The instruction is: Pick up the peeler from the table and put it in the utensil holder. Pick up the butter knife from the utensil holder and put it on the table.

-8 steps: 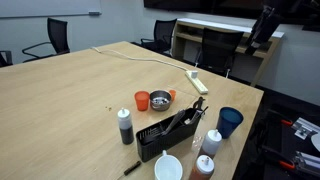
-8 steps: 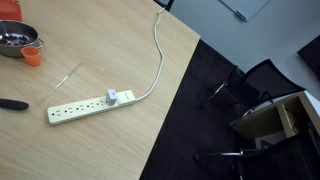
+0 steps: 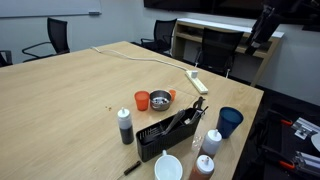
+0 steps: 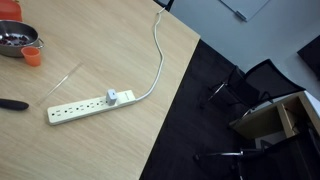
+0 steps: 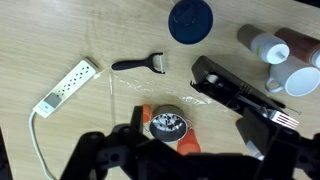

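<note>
Peeler [image 5: 140,64] | flat on table [image 5: 60,30], handle free for grasping | utensil holder [image 5: 235,95] near, ready to receive | jaws wide apart, empty

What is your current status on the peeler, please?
End effector open, empty, above the light-wood table. Black-handled peeler lies flat on it, ungrasped. Small steel bowl and orange cup beneath, peeler unobstructed.

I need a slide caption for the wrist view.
Black-handled peeler lies on light-wood table between white power strip and black slotted caddy.
</note>
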